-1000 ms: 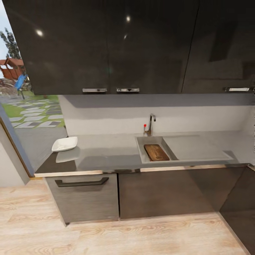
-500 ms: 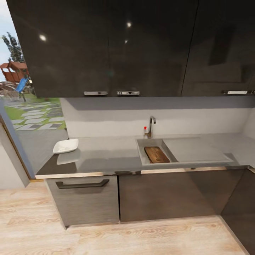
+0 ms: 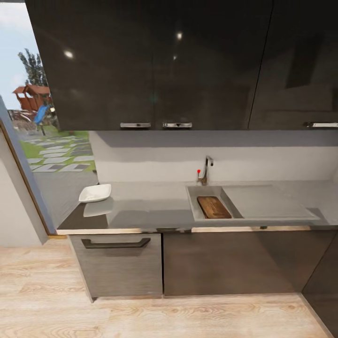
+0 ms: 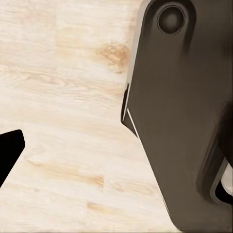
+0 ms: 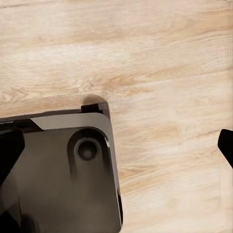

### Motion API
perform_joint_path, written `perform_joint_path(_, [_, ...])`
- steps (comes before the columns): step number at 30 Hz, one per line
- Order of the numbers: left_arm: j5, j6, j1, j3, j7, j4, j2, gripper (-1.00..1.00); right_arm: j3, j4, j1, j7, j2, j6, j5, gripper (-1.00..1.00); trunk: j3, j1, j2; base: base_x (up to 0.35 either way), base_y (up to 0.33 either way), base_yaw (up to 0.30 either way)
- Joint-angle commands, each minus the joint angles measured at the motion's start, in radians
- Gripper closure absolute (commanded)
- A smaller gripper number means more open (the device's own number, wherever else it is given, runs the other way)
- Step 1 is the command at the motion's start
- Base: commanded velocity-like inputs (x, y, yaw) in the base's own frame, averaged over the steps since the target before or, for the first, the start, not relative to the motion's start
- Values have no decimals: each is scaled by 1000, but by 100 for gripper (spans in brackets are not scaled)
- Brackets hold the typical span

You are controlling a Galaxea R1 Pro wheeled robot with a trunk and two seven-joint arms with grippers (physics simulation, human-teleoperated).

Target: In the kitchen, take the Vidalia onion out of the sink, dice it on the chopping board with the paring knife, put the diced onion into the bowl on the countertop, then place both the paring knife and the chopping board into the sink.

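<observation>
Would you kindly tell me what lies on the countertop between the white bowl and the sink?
Nothing: in the head view, the countertop between the bowl and the sink is bare.

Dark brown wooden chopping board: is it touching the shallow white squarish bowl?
Apart. The head view shows the board inside the sink, the bowl far along the countertop.

A home kitchen: at mid-frame a long grey bench [image 3: 150, 206] carries a moulded sink [image 3: 206, 218] with a chrome tap [image 3: 205, 170]; glossy dark wall cupboards [image 3: 155, 65] hang above, base cabinets [image 3: 211, 263] stand below on pale wood flooring [image 3: 164, 317], and a garden [image 3: 51, 150] shows at the left.
</observation>
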Motion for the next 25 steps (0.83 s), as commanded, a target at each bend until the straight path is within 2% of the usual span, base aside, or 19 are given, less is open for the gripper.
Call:
perform_joint_path(1, [9,-1,1,-6,3,15,-3,-100,-8,1,0,-3,-1,-5,10,-100,0,0,0,0,0,4])
perform_joint_path(5, [8,-1,1,-5,2,70,-5,-100,-10,-2,0,-2,2,-8,9,-100,0,0,0,0,0,1])
perform_joint_path(8, [7,-1,1,-5,2,95,9,-100,-11,-3,0,-2,10,-9,7,-100,0,0,0,0,0,0])
perform_joint_path(12, [6,-1,1,-5,2,101,21,-100,-10,-4,0,-1,14,-10,7,-100,0,0,0,0,0,0])
perform_joint_path(25, [6,-1,1,-5,2,103,22,-100,-11,-5,0,0,15,-10,7,-100,0,0,0,0,0,0])
